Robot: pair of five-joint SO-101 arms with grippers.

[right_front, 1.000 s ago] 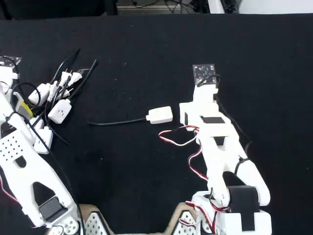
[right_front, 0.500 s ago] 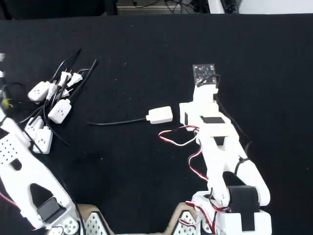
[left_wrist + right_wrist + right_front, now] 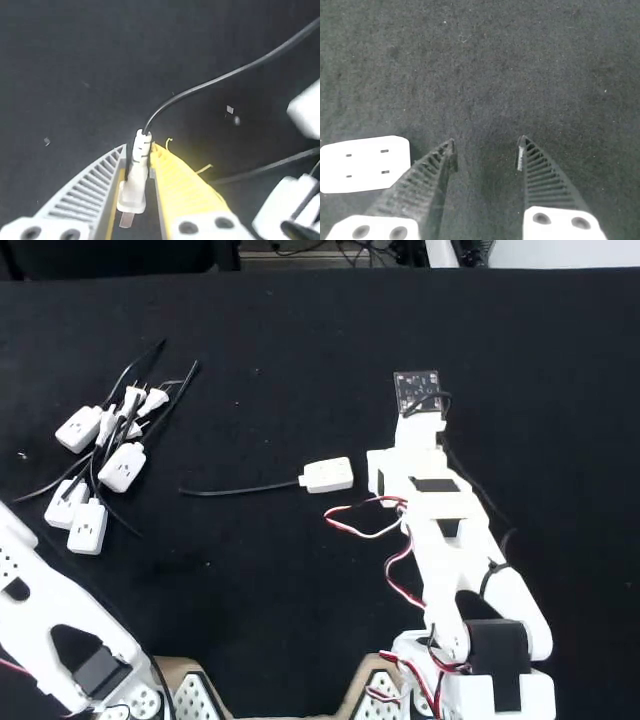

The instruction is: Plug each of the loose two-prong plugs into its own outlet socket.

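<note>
- Two white arms (image 3: 450, 540) are set at the near edge of a black table (image 3: 300, 330).
- One white two-prong plug (image 3: 134, 187) is clamped between the fingers of the left gripper (image 3: 138, 149); its black cord (image 3: 210, 82) is trailed over the table.
- The right gripper (image 3: 486, 144) is held spread apart with nothing in it, just right of a white outlet socket (image 3: 327, 475) at the table's middle.
- Several more white sockets and plugs (image 3: 95, 455) are heaped with tangled cords at the left.
</note>
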